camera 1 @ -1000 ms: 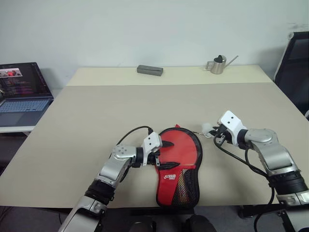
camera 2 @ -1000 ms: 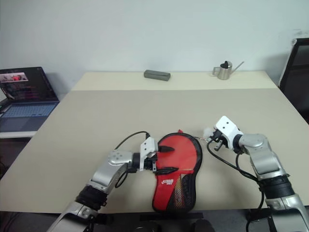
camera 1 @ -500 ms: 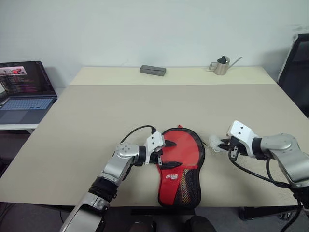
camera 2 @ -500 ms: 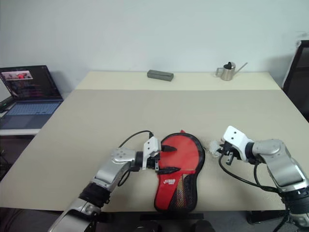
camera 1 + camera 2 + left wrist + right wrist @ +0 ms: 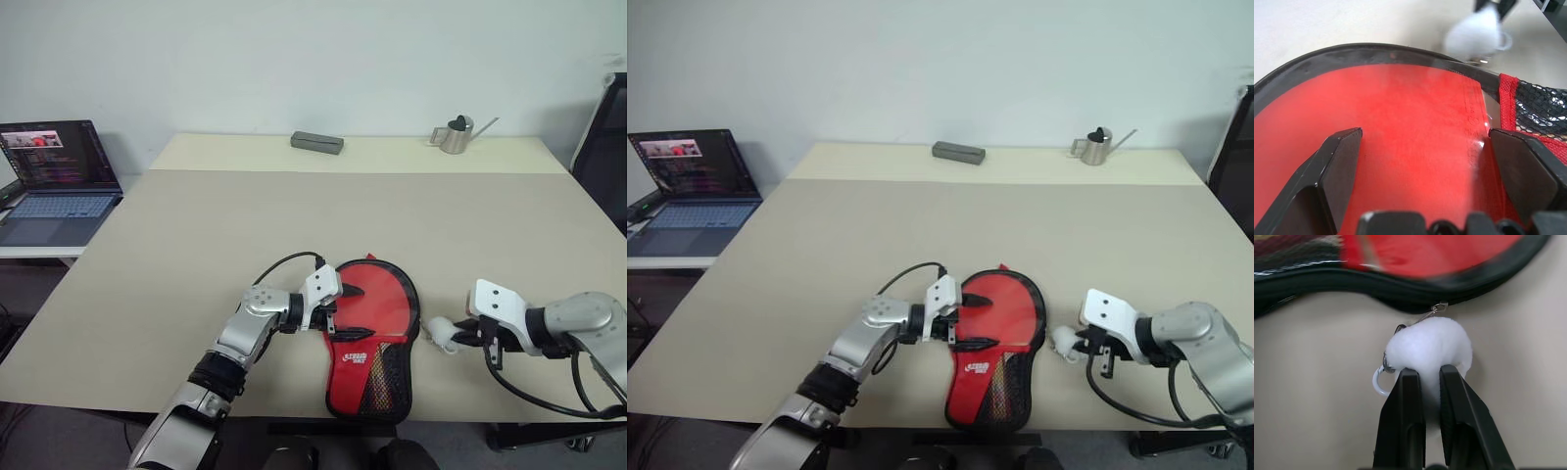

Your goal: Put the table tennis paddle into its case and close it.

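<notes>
right wrist view: right gripper, jaws clamped on the white pom-pom, draws the zip around the case near the table edge; left gripper, jaws apart, steadies it; pull along the seam, not upward

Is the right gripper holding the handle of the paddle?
No, in the right wrist view the right gripper has its fingers pinched on the white pom-pom beside the case.
</notes>
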Tool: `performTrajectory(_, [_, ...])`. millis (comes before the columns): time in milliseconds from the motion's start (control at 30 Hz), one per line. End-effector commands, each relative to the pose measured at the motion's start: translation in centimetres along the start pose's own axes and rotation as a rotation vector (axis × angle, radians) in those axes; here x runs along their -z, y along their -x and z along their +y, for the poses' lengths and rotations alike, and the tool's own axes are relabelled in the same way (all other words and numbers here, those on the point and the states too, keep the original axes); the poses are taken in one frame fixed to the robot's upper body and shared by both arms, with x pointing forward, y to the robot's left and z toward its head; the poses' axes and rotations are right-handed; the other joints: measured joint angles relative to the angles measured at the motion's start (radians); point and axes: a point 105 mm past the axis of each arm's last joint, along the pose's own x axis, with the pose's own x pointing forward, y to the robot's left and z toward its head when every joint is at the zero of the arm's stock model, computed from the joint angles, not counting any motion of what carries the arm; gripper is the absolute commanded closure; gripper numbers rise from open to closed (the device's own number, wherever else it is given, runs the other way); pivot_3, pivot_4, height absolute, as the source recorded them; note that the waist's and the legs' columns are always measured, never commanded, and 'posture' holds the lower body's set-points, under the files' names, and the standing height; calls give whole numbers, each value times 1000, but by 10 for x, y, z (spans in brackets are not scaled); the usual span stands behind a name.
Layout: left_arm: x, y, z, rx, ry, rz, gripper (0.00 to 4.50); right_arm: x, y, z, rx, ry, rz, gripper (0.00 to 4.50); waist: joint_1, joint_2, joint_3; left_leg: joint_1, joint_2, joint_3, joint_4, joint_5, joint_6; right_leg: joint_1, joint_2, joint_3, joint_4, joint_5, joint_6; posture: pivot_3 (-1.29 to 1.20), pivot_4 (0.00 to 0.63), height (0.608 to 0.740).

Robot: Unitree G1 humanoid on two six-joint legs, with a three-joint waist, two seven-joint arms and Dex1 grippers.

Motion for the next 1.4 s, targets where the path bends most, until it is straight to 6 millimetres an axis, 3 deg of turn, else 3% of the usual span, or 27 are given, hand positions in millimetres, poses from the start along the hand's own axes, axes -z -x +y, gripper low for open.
performTrajectory(33, [21, -12, -9, 41, 29, 92, 0, -7, 11, 12, -53, 29, -9, 4457, 4, 0, 0, 0, 0, 0, 0, 0, 0, 0, 0, 0, 0, 0, 0, 0, 150, 740])
performTrajectory(300, [17, -21, -10, 66, 7, 88, 0, -5, 25, 37, -166, 33, 7, 4457, 28, 0, 0, -1, -2, 0, 0, 0, 1, 1, -3, -5, -2, 1, 3, 0, 150, 740])
performTrajectory(467, [15, -25, -10, 75, -1, 88, 0, -4, 31, 63, -274, 26, 14, 4457, 45, 0, 0, -4, -6, -2, 0, 0, 1, 1, -8, -11, -3, -1, 5, 0, 150, 740])
performTrajectory(700, [14, -28, -11, 85, -8, 88, 0, -3, 28, 98, -392, 44, 19, 4457, 53, -1, 0, -12, -17, -13, 1, 0, 4, -1, -18, -18, -3, -4, 10, 0, 150, 740])
performTrajectory(933, [14, -31, -12, 88, -11, 87, 0, 2, 23, 121, -479, 57, 30, 4476, 50, -4, 1, -13, -19, -13, 2, 0, 7, -1, -20, -19, -3, -5, 11, 0, 150, 740])
performTrajectory(1300, [13, -33, -12, 83, -16, 85, 0, -18, 26, 141, -550, 92, -12, 4478, 51, -5, 1, -13, -19, -14, 2, 0, 7, 0, -21, -20, -3, -5, 11, 0, 150, 740])
performTrajectory(1400, [13, -34, -12, 84, -17, 83, 0, -21, 21, 137, -498, 110, -24, 4478, 51, -6, 1, -13, -19, -14, 2, 0, 7, 0, -21, -20, -3, -5, 12, 0, 150, 740])
